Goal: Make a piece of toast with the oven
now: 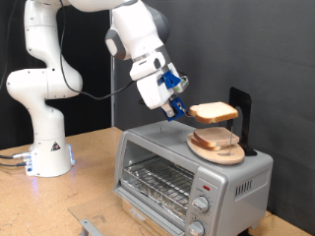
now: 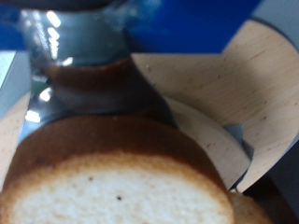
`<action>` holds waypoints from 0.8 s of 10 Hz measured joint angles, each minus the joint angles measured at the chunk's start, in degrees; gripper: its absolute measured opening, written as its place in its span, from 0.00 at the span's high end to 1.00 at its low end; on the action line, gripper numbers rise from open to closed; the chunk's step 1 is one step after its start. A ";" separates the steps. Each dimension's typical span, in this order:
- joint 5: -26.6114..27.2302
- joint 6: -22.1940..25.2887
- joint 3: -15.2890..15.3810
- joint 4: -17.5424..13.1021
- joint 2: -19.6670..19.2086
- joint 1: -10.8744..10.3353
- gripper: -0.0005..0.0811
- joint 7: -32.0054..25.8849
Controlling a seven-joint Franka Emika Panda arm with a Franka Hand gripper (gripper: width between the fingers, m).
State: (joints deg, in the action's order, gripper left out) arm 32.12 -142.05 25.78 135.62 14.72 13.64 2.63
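My gripper (image 1: pixel 181 106) is shut on a metal spatula that carries the piece of toast (image 1: pixel 215 112), a pale slice with a brown crust. It holds the slice roughly level just above a round wooden board (image 1: pixel 228 154) on top of the silver oven (image 1: pixel 157 147). A second like slice (image 1: pixel 209 139) lies on that board. In the wrist view the held slice (image 2: pixel 112 182) fills the lower part, close to the camera, with the board (image 2: pixel 257 84) behind it. The oven's wire rack (image 1: pixel 157 182) shows at its front.
A black upright stand (image 1: pixel 242 110) rises behind the board on the oven top. The oven's round knobs (image 1: pixel 202 204) are on its front at the exterior view's right. The arm's white base (image 1: pixel 44 147) stands on the wooden table (image 1: pixel 89 187) at the exterior view's left.
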 joint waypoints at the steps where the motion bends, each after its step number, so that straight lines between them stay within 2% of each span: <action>1: -1.07 3.84 -0.65 -0.14 0.86 0.28 0.50 -0.01; 2: -1.99 7.10 -1.25 -0.39 1.78 0.47 0.50 -0.01; 4: -0.69 4.74 -1.06 0.29 1.66 0.37 0.50 -0.40; 6: 2.87 1.18 -1.56 2.73 2.84 0.20 0.50 -4.37; 8: 4.60 1.72 -3.57 6.27 6.54 0.13 0.50 -8.86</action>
State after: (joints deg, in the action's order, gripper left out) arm 36.72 -140.33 22.21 141.89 21.26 13.77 -6.23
